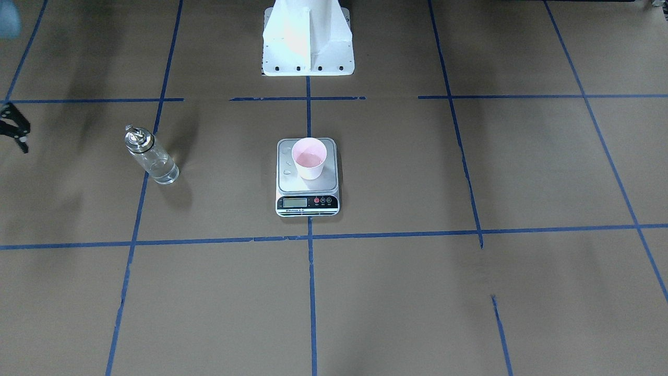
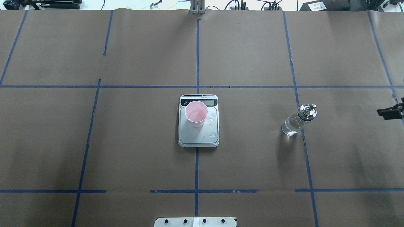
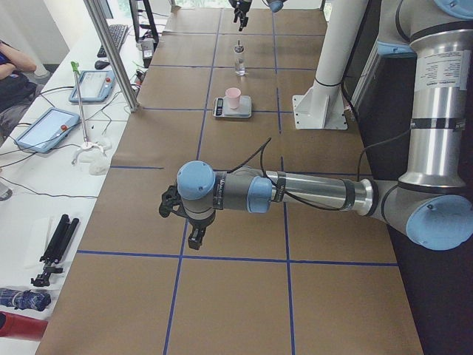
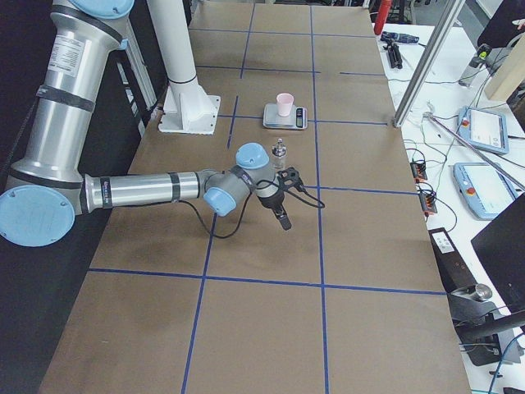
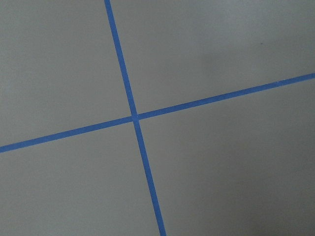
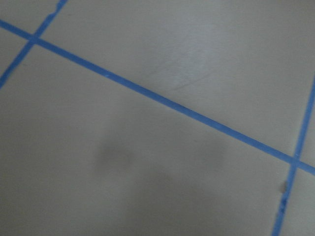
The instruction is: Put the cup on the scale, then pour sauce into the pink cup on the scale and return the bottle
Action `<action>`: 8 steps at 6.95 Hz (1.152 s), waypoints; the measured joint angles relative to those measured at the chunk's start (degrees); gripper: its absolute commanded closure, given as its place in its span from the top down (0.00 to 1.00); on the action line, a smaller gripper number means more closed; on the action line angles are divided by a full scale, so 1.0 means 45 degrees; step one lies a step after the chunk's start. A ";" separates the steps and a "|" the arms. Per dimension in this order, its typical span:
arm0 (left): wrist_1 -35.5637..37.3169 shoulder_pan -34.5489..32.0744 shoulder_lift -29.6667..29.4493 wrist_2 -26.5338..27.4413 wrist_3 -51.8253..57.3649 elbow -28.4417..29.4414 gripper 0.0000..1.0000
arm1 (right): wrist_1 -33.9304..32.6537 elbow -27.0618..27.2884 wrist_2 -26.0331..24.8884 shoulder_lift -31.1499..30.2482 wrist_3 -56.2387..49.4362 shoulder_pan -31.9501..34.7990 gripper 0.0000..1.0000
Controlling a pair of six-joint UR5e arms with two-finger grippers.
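Observation:
The pale pink cup (image 1: 309, 159) stands upright on the scale (image 1: 308, 201) at the table's middle, toward the platform's display side, with clear liquid in it. A few drops lie on the platform (image 2: 213, 134). The glass bottle (image 2: 296, 121) with a silver spout stands upright on the table to the robot's right, with clear sauce in its lower part. My right gripper (image 2: 391, 107) is at the view's edge, beyond the bottle and apart from it, with its fingers spread and empty. My left gripper (image 3: 194, 238) shows only in the exterior left view, far from the scale, and it is open and empty.
The white robot base (image 1: 308, 47) stands behind the scale. Blue tape lines (image 2: 197, 164) grid the brown table. A side bench with tablets (image 3: 52, 126) and a metal post (image 3: 111, 52) runs along the table's far edge.

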 measured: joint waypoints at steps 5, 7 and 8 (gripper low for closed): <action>0.0107 -0.0013 0.0579 0.1727 0.1971 -0.0111 1.00 | -0.6755 -0.3378 0.3058 0.3289 -0.6354 0.5139 1.00; 0.0115 -0.0061 0.0845 0.1686 0.2345 -0.0100 1.00 | -0.8484 -0.3626 0.3117 0.3552 -0.7003 0.5802 1.00; 0.0137 -0.0069 0.0876 0.1585 0.1933 -0.0093 1.00 | -0.8648 -0.3691 0.3114 0.3333 -0.6990 0.5884 1.00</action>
